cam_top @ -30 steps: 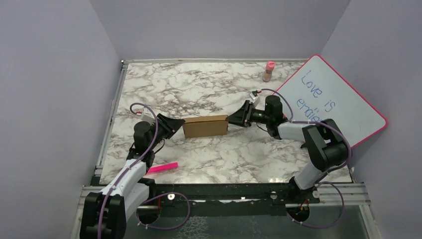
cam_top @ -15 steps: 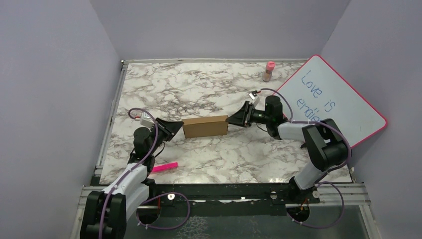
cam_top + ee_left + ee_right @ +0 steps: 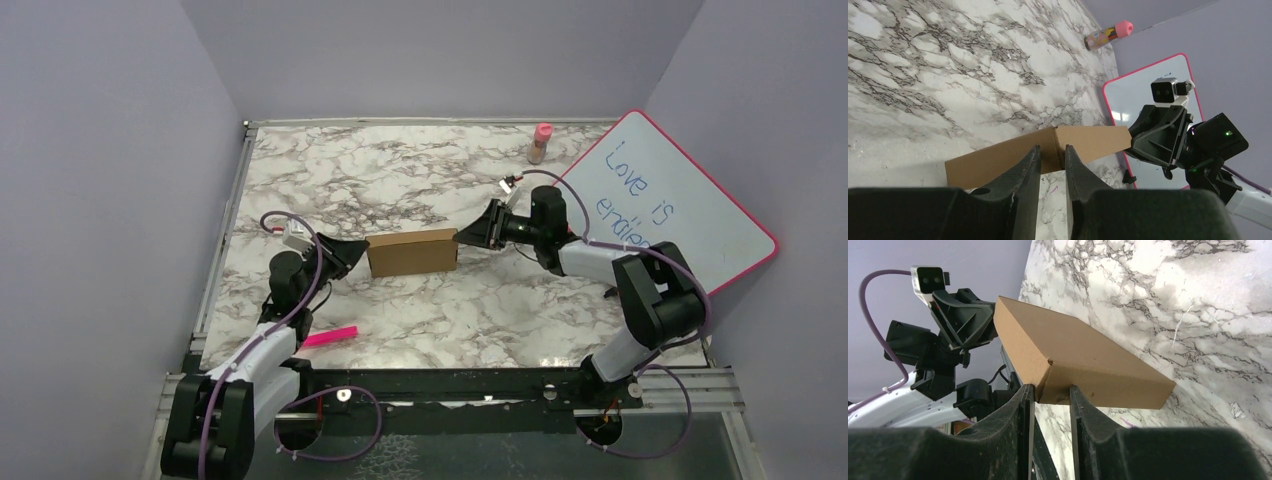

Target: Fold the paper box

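Observation:
The paper box (image 3: 412, 253) is a closed brown cardboard box held up above the marble table (image 3: 400, 180). My left gripper (image 3: 352, 254) is at the box's left end. In the left wrist view its narrow-set jaws (image 3: 1052, 148) straddle a corner edge of the box (image 3: 1083, 142). My right gripper (image 3: 466, 238) is at the box's right end. In the right wrist view its jaws (image 3: 1050, 388) are closed down on the box's near corner (image 3: 1073, 357). Each arm shows in the other's wrist view.
A pink-framed whiteboard (image 3: 665, 200) with blue writing leans at the right, behind the right arm. A pink-capped bottle (image 3: 540, 143) stands at the back right. A pink marker (image 3: 328, 337) lies near the front left. Purple walls close in three sides.
The left arm's wrist shifted slightly back and forth beside the box. The right gripper turned a little at the box's right end. The box stayed in place.

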`<act>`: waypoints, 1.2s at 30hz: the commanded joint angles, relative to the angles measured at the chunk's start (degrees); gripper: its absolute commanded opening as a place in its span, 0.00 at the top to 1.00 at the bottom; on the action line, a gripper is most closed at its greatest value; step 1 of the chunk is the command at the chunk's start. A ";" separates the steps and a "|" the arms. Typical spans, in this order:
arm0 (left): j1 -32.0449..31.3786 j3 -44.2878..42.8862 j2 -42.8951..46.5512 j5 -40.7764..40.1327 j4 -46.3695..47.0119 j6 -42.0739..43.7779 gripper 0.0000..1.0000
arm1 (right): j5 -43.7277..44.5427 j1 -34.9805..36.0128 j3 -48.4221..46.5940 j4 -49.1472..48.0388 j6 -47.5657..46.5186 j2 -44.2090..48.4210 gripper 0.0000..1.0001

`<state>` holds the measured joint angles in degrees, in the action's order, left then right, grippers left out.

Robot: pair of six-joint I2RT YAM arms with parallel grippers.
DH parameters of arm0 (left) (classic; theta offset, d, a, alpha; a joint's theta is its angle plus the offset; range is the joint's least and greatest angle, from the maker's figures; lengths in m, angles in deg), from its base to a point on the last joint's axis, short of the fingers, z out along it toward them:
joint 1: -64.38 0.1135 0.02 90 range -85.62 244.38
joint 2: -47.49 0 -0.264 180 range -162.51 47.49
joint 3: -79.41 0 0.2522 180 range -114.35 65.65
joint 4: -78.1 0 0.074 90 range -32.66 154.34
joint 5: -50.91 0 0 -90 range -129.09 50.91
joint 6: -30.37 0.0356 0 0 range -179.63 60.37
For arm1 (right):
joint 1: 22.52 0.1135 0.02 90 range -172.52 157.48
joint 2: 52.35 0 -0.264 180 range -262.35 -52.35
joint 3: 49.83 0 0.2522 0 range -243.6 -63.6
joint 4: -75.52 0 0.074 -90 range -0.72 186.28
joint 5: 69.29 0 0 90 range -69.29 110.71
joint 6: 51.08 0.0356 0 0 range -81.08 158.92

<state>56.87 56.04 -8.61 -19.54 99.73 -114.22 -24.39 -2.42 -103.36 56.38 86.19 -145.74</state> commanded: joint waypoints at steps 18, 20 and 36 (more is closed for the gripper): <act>0.39 4.92 2.40 -3.60 -18.97 4.62 0.98 | -3.40 -1.38 -3.55 5.16 1.58 -0.55 0.57; 0.39 4.87 2.40 -3.47 -18.85 4.56 0.98 | -2.75 -1.38 -3.09 5.68 0.77 -1.37 0.63; 0.46 8.01 2.77 -1.40 -13.16 -4.78 1.00 | 0.39 -2.91 -0.10 14.13 -2.15 -4.07 0.88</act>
<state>56.83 59.80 -4.30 -19.52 101.05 -118.24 -28.76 -4.00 -106.91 62.30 86.91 -146.83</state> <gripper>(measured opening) 0.209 0.133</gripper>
